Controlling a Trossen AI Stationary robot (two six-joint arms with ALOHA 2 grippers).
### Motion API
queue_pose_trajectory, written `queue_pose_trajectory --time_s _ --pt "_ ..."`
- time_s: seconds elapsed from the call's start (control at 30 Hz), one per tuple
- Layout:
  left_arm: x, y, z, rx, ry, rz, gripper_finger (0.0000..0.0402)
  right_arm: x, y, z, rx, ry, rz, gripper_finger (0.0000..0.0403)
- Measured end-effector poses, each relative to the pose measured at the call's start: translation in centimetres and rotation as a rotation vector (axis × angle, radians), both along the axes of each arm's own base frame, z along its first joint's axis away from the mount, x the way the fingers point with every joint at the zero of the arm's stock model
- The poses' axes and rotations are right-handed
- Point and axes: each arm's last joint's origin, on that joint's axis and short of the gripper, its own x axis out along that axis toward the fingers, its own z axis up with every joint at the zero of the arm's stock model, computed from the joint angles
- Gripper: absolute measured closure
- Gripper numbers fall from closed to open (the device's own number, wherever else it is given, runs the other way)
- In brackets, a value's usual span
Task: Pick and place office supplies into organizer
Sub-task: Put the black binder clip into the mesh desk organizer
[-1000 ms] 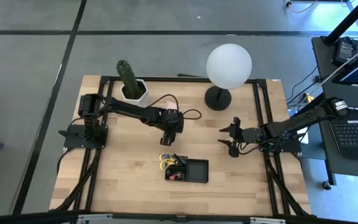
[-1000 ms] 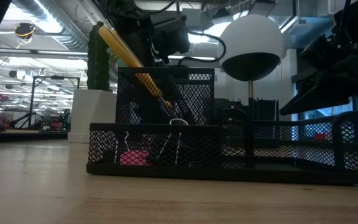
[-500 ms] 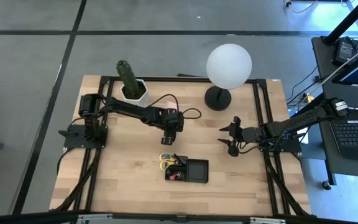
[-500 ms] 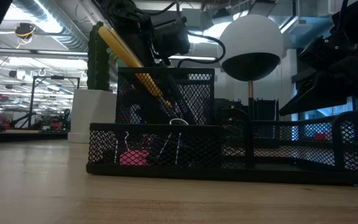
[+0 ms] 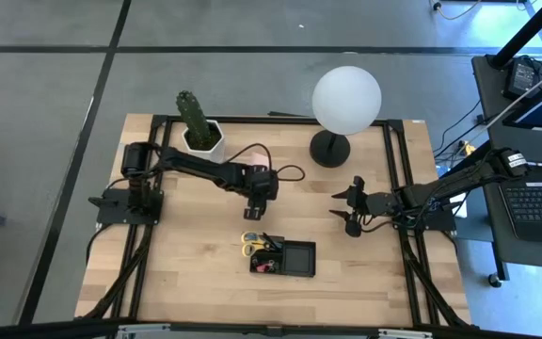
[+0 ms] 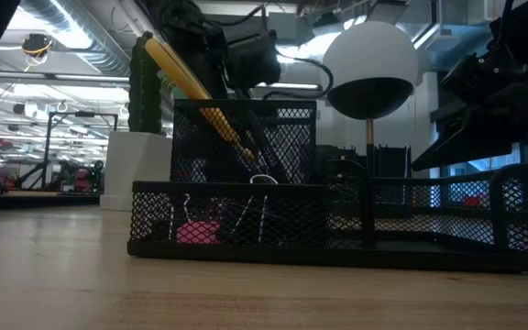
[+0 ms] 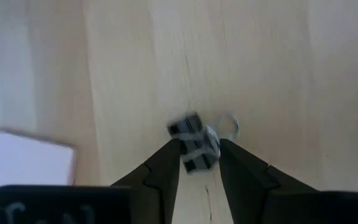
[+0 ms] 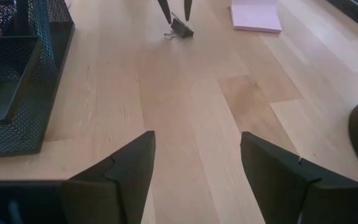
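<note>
My left gripper points down at the table's middle, on the far side of the black mesh organizer. It is part open, closing on a small black binder clip. The right wrist view shows that clip on the wood below the left fingers. Farther off lies the pink sticky-note pad. Yellow-handled scissors stand in the organizer's tall cup, and something pink lies in its low front compartment. My right gripper hangs open to the organizer's right, touching nothing. My left gripper has the binder clip's black body not yet gripped between its two parted fingertips, coming from above and pointing down. The clip sits on the table. Its wire handle sticks out past the fingers over the wood.
A potted cactus stands at the far left. The white globe lamp and its round base stand at the far right. Bare wood lies between the organizer and my right gripper.
My left wrist has shifted slightly above the binder clip, and its cable has swung a little in the low view. The organizer and my right arm have kept still.
</note>
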Motion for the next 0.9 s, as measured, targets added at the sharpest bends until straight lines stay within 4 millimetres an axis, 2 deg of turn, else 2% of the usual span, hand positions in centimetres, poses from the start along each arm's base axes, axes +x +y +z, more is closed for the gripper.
queue_pose_trajectory --time_s 0.23,0.6,0.9 --pt "0.3 0.2 -1.4 -0.017 0.027 0.024 0.0316 0.0 0.0 -0.1 -0.001 0.008 -0.001 0.0167" --pt "0.5 0.3 -1.2 -0.015 0.003 0.024 0.0367 0.0 0.0 -0.1 0.002 0.007 -0.002 0.0167" --pt "0.5 0.3 -1.2 -0.009 -0.005 0.026 0.0375 0.0 0.0 -0.1 -0.001 0.007 0.000 0.0167"
